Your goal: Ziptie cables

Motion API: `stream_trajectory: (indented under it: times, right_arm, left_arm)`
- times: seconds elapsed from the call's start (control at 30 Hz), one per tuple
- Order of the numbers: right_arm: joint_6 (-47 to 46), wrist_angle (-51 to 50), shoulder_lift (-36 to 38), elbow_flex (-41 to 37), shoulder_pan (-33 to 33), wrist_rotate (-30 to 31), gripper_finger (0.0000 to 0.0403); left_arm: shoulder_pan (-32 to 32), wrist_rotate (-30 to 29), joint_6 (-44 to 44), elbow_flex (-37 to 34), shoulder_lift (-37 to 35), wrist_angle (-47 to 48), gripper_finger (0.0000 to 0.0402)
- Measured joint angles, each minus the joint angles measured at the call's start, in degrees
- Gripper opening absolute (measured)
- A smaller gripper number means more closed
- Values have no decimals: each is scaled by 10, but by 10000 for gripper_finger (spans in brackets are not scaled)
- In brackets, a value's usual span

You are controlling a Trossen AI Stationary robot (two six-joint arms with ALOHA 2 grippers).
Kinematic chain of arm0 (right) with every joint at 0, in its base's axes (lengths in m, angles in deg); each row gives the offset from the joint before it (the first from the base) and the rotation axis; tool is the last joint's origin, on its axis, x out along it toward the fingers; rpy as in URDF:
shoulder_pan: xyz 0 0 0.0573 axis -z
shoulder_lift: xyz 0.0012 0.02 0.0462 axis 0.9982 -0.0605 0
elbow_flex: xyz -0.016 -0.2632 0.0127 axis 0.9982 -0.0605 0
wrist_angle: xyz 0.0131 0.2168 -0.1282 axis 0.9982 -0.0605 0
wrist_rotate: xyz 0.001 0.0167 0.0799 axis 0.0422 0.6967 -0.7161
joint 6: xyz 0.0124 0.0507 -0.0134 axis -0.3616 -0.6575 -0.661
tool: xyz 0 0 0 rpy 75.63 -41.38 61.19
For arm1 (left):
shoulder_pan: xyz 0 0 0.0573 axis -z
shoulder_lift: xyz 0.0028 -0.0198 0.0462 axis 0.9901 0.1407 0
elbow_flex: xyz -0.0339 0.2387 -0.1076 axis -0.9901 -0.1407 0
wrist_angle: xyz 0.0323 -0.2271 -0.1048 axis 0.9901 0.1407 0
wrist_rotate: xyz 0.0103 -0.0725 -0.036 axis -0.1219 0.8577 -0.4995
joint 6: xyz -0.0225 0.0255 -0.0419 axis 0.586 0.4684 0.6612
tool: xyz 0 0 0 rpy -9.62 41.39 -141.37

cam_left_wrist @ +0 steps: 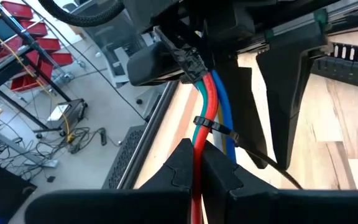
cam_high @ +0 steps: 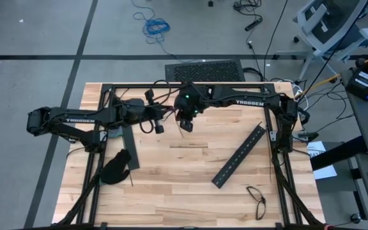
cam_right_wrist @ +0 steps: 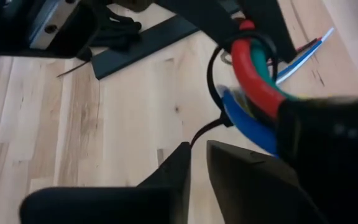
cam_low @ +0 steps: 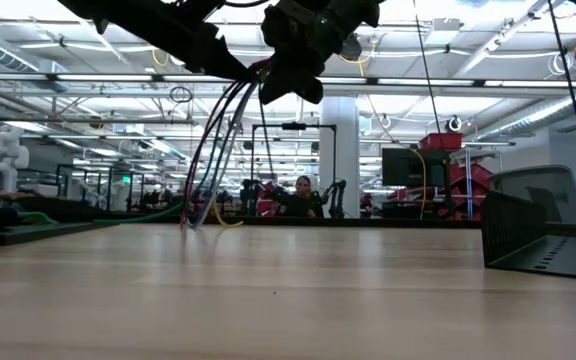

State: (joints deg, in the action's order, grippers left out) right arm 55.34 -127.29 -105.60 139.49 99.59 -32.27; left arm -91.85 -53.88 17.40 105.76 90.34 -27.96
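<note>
The high view looked straight down on the whole desk (cam_high: 190, 166). The low view faced level across its top toward the room. Both wrist views sat close on the cables (cam_left_wrist: 209, 102) (shared with the low view).

The surface (cam_high: 171, 166) is pale butcher-block wood, its planks showing grain under a smooth, faintly satin finish. The cables (cam_left_wrist: 209, 106) have glossy plastic jackets in red, blue and green, smooth enough to catch highlights. The ziptie (cam_left_wrist: 215, 127) cinched around them is thin, dark plastic with a dull sheen. Each end effector, the left end effector (cam_left_wrist: 194, 163) and the right end effector (cam_right_wrist: 197, 163), has fingers of matt black plastic with a slightly grainy look. The slotted bar (cam_high: 238, 155) is flat black plastic, matt. The glove (cam_high: 117, 167) looks like soft, dull black cloth. The frame (cam_high: 280, 137) around the surface is black-coated metal.
</note>
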Motion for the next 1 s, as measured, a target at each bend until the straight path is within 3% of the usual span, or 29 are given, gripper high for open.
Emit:
stream_trajectory:
  times: [0.27, 0.57, 0.83, 1.0]
  right_arm:
    - [-7, 11, 0, 0, 0, 3, 92]
    - [24, -29, 11, -2, 19, 46, 138]
    - [34, -43, 12, -2, 30, 47, 151]
    - [49, -51, 12, -2, 44, 62, 149]
  left_arm:
    - [-8, 0, 2, 0, 4, -2, 17]
    - [-30, 1, 0, 2, 4, 18, 5]
    - [-41, 1, 1, 2, 4, 31, 4]
    - [-51, 1, 26, 2, 4, 89, 4]
